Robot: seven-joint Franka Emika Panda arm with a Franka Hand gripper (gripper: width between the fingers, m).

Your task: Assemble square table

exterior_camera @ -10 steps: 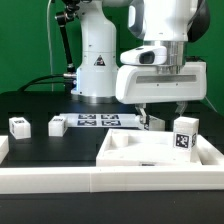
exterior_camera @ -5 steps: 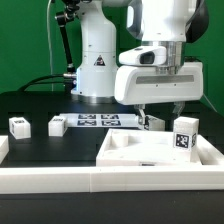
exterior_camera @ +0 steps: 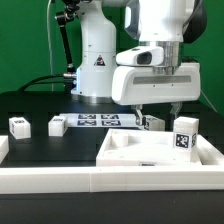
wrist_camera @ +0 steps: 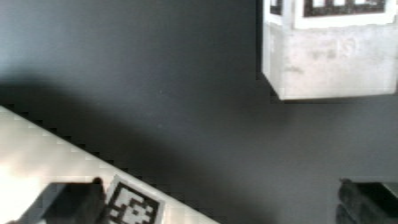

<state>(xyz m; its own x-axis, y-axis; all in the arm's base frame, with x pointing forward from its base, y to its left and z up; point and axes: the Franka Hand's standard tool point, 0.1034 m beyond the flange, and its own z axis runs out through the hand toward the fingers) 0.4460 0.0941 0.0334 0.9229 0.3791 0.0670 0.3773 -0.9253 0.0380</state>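
The white square slab (exterior_camera: pixel 150 152) lies flat at the front right, and its tagged edge shows in the wrist view (wrist_camera: pixel 71 160). One tagged leg block (exterior_camera: pixel 184 136) stands upright at the slab's near right corner. Two small leg blocks (exterior_camera: pixel 18 125) (exterior_camera: pixel 56 126) sit on the black table at the exterior view's left. Another leg block (exterior_camera: pixel 152 122) lies just behind the slab, and it shows in the wrist view (wrist_camera: pixel 329 55). My gripper (exterior_camera: pixel 160 116) hangs open and empty above the slab's far edge, near that block. Its dark fingertips (wrist_camera: pixel 63 205) show with nothing between them.
The marker board (exterior_camera: pixel 95 121) lies flat in front of the robot base (exterior_camera: pixel 95 65). A long white rail (exterior_camera: pixel 90 180) runs along the table's front edge. A green backdrop stands behind.
The gripper has drifted slightly toward the exterior view's left. The jaws stay open and no part has moved.
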